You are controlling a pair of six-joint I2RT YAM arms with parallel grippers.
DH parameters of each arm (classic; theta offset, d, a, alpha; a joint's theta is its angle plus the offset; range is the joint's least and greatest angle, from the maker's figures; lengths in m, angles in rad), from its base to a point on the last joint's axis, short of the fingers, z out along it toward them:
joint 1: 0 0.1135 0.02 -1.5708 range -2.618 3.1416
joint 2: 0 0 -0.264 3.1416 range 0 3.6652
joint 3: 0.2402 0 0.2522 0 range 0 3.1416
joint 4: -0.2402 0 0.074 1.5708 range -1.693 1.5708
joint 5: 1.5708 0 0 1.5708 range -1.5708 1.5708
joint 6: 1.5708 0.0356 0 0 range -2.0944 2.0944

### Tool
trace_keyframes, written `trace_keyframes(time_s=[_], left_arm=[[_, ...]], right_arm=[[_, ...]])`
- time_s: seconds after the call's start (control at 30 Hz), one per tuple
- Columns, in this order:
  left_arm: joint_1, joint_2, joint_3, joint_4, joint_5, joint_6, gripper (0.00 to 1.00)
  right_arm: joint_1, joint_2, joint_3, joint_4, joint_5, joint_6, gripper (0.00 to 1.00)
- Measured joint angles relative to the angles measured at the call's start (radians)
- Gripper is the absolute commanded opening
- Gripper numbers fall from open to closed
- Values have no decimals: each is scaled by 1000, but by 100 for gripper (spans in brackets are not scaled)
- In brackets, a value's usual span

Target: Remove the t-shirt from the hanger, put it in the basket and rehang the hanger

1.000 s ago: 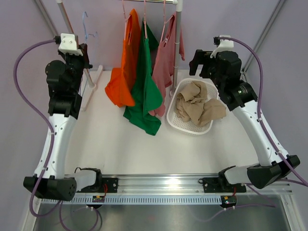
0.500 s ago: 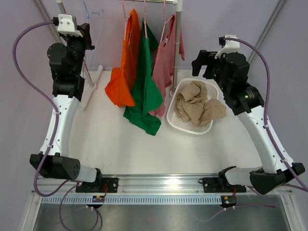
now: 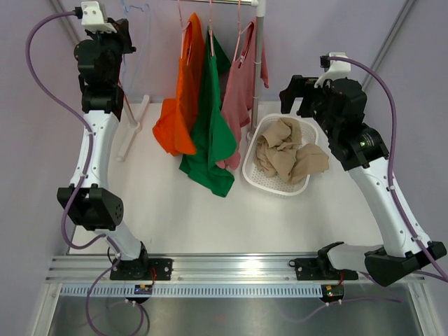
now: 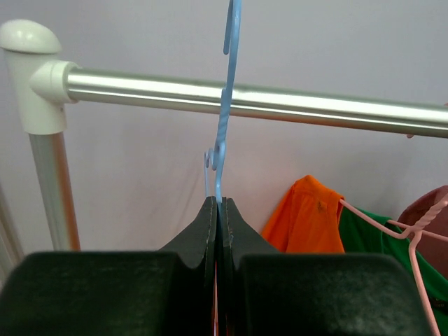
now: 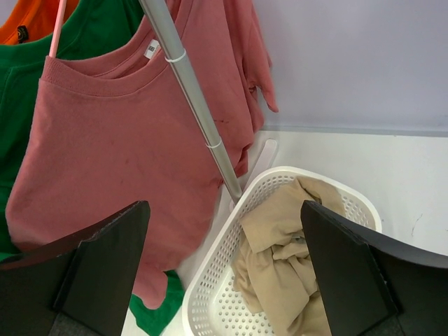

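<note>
My left gripper (image 3: 124, 36) is shut on an empty blue hanger (image 3: 137, 10) and holds it high at the rack's left end. In the left wrist view the blue hanger (image 4: 225, 105) rises from the closed gripper (image 4: 219, 203), its hook just above the metal rail (image 4: 294, 103). Orange (image 3: 180, 98), green (image 3: 210, 133) and pink (image 3: 238, 91) t-shirts hang on pink hangers on the rail. My right gripper (image 3: 294, 92) is open and empty above the basket. In its wrist view the gripper (image 5: 224, 210) frames the beige t-shirt (image 5: 105, 147).
A white basket (image 3: 280, 187) holds a crumpled beige t-shirt (image 3: 287, 154) at the right of the rack; it also shows in the right wrist view (image 5: 210, 301). The rack's right pole (image 3: 258, 63) stands beside it. The rack's left post (image 4: 49, 175) is close to my left gripper.
My left arm has risen, carrying the blue hanger up to the rail. My right arm has shifted slightly up and to the right.
</note>
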Motion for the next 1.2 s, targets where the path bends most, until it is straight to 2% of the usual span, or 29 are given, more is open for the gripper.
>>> trace_keyframes(time_s=[0.17, 0.2, 0.23, 0.27, 0.5, 0.7, 0.83, 1.0, 1.2], left_arm=[[14, 31, 3, 6, 4, -34, 1], [17, 35, 2, 6, 4, -39, 9], [19, 40, 1, 7, 2, -44, 21], [21, 42, -6, 11, 0, -50, 40], [23, 34, -77, 44, -17, -53, 61], [2, -68, -190, 57, -91, -42, 62], [-118, -191, -290, 106, -220, 68, 63], [-284, -278, -302, 174, -317, 201, 62], [-307, -305, -290, 193, -354, 241, 60]], right_arm=[[0, -17, 0, -12, -2, 0, 99], [0, -19, 0, -13, -2, 0, 100], [0, -21, 0, -13, -3, 0, 99], [0, -23, 0, -14, -3, 0, 100], [-1, -26, 0, -17, -7, 1, 99], [-1, -26, 0, -16, -28, 3, 99], [-1, -26, 0, -16, -44, 8, 99], [-1, -26, 0, -16, -56, 16, 100], [-1, -26, -5, -16, -64, 21, 100]])
